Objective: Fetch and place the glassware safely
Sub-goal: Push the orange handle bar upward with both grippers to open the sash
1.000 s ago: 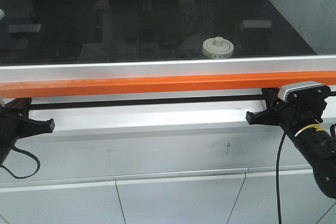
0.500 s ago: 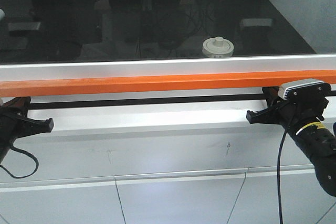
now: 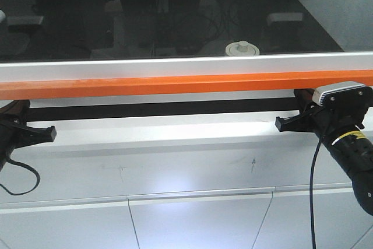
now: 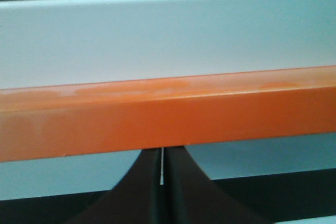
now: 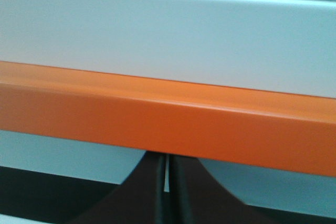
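- Jar [image 3: 242, 49] sits on the glossy black counter [image 3: 145, 21], right of centre, close to the near edge.
- We see only its cream lid [image 3: 234, 51] with the knob on top. The glass body is hidden behind the silver rail [image 3: 175, 68].
- Orange bar [image 3: 175, 86] runs the full width, directly under the silver rail and touching it.
- Left claw [image 4: 162, 155] is closed: the fingers are pressed together with a hairline slit between them, gripping nothing.
- In the left wrist view its tips reach the bar's lower edge. We cannot tell whether they touch it.
- Right claw [image 5: 167, 160] is likewise closed on nothing, with a thin slit between the fingers and the tips up at the underside of the bar. Contact is unclear there too.
- In the front view the left claw is at the far left edge and the right claw at the far right. Both are tucked under the orange bar, just above the white ledge [image 3: 163, 129].
- Both claws are well apart from the jar, lower down and on our side of the rail.
- Right arm carries a grey camera [image 3: 341, 93] on top and a yellow label [image 3: 348, 136] further down.
- A black cable [image 3: 313, 190] hangs from the right arm in front of the cabinet doors [image 3: 198, 220].
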Motion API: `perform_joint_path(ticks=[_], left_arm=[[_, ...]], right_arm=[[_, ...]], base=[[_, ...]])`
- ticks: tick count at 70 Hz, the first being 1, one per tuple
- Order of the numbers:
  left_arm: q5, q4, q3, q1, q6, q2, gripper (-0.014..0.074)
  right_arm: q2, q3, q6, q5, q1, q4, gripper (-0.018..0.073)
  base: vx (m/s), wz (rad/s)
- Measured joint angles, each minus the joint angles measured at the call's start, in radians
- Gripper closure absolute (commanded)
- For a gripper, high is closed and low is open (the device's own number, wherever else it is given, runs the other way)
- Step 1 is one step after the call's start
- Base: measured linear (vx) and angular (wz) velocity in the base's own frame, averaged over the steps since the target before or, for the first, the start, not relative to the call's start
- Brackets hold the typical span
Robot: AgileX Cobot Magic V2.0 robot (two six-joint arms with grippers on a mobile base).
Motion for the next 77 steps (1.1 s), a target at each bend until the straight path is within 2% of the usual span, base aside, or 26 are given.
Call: perform_joint_path(ticks=[14, 45, 77], left_arm=[[0.008, 0.002, -0.006, 0.000, 0.000, -0.025, 0.0596], [0.110, 0.034, -0.100, 0.000, -0.003, -0.095, 0.0596], [0.067, 0.043, -0.167, 0.000, -0.003, -0.167, 0.0596]], right_arm=[[-0.027, 0.000, 0.000, 0.008, 0.000, 0.000, 0.0560], [-0.072, -0.038, 0.000, -0.017, 0.000, 0.002, 0.0560], [-0.162, -0.121, 0.008, -0.007, 0.000, -0.011, 0.0560]], base=[[0.00, 0.00], [0.00, 0.00], [0.00, 0.00]])
